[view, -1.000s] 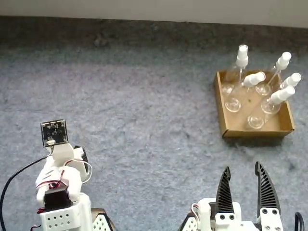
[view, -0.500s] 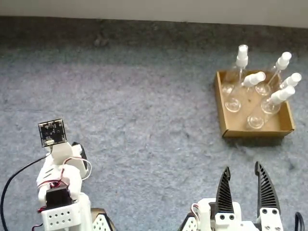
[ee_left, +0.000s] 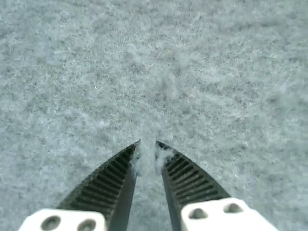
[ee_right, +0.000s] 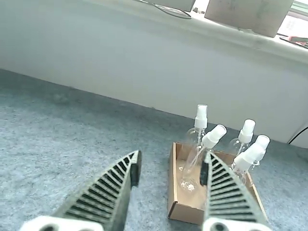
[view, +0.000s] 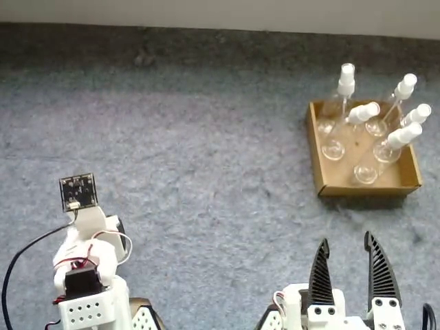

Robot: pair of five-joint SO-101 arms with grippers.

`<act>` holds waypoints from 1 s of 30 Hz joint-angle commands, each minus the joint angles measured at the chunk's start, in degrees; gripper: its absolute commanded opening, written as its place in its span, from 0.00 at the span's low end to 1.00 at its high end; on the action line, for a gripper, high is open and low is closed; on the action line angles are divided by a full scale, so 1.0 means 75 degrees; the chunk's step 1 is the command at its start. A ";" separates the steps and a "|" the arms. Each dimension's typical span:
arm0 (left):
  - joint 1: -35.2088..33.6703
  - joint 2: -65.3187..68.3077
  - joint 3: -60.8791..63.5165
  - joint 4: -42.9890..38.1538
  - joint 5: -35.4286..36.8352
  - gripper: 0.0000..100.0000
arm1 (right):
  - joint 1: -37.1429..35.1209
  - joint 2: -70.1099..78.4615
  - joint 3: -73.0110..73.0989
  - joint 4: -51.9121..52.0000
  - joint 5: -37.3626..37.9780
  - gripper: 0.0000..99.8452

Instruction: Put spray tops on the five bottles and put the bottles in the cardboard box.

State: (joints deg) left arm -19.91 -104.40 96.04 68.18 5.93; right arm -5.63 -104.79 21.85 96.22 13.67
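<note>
The cardboard box (view: 313, 148) lies at the right of the grey carpet. Several clear bottles (view: 333, 148) lean inside it, each with a white spray top (view: 364, 112). My right gripper (view: 347, 256) sits at the near edge, well short of the box, open and holding nothing. In the right wrist view this gripper (ee_right: 169, 163) frames the box (ee_right: 183, 214) and the bottles (ee_right: 191, 166) farther off. The left arm (view: 86, 237) is folded at the near left. Its gripper (ee_left: 147, 143) points down at bare carpet, shut with only a sliver between the tips and nothing held.
Grey carpet (view: 192, 151) covers the table between the arms and the box. A darker strip and a pale wall (ee_right: 120, 57) run along the far edge. A black cable (view: 20, 258) trails from the left arm.
The left arm's wrist has shifted slightly, first away and then back toward the near edge. The right arm, box and bottles have not moved.
</note>
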 commanded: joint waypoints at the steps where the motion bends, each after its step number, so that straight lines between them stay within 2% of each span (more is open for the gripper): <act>1: -0.0041 -0.0041 0.0147 0.0445 -0.0059 0.01 | -0.0064 -0.0088 0.0076 0.0041 0.0012 0.17; 12: -0.0041 -0.0041 0.0147 0.0903 -0.0094 0.01 | -0.0064 -0.0088 0.0076 0.0041 0.0012 0.17; 19: 0.0006 -0.0041 0.0147 0.0996 -0.1114 0.01 | -0.0064 -0.0088 0.0076 0.0041 0.0012 0.17; 21: 0.0334 -0.0041 0.0147 0.1008 -0.1172 0.01 | -0.0064 -0.0088 0.0076 0.0041 0.0012 0.17; 26: 0.1987 -0.0041 0.0147 0.1043 -0.0973 0.01 | -0.0064 -0.0088 0.0076 0.0041 0.0012 0.17; 30: 0.2292 -0.0041 0.0147 0.1043 -0.0281 0.01 | -0.0064 -0.0088 0.0076 0.0041 0.0012 0.17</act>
State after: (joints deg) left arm -5.49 -104.40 96.04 75.74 -0.22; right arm -5.63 -104.79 21.85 96.22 13.67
